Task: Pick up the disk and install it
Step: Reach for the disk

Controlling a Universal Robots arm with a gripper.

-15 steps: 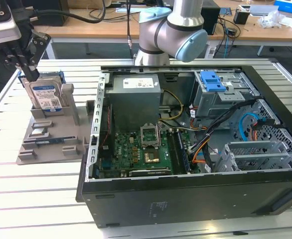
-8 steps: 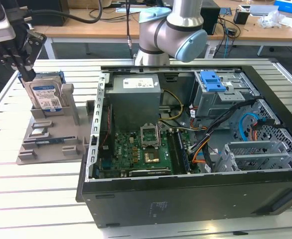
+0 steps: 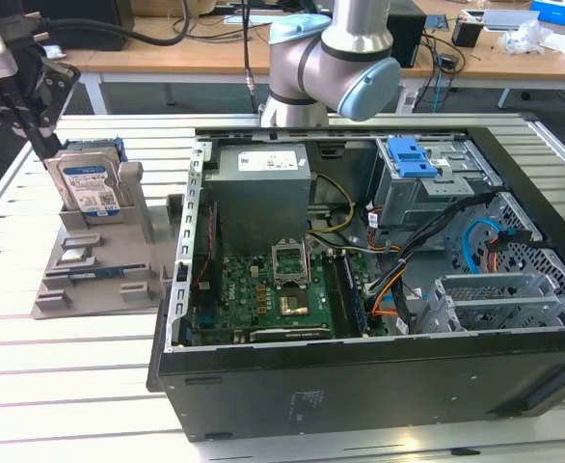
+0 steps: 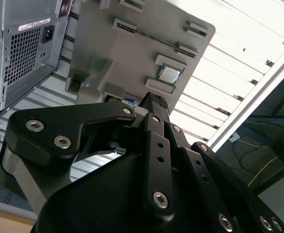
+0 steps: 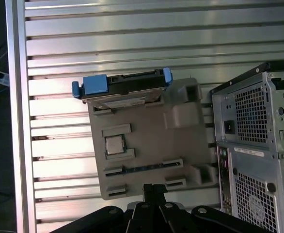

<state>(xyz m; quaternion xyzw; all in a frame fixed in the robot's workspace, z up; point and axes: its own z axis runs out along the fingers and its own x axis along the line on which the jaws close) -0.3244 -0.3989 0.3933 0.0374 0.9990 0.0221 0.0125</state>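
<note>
The disk (image 3: 88,183) stands on edge in a slot at the back of a grey holder tray (image 3: 99,275), on the exterior view's left, its white-and-blue label facing the camera. In the first wrist view the disk (image 5: 125,87) shows edge-on, with blue rails at both ends. My gripper (image 3: 47,147) hangs just beside the disk's far-left corner, slightly above it and not touching. Its black fingers (image 4: 154,102) are pressed together with nothing between them. In the first wrist view the gripper (image 5: 151,188) points across the tray (image 5: 147,145) toward the disk.
An open computer case (image 3: 360,289) lies right of the tray, with a motherboard, cables and a grey drive cage topped by a blue bracket (image 3: 408,154). A small chip (image 5: 114,144) sits in a tray pocket. The table is ribbed aluminium (image 5: 108,34); a cluttered desk stands behind.
</note>
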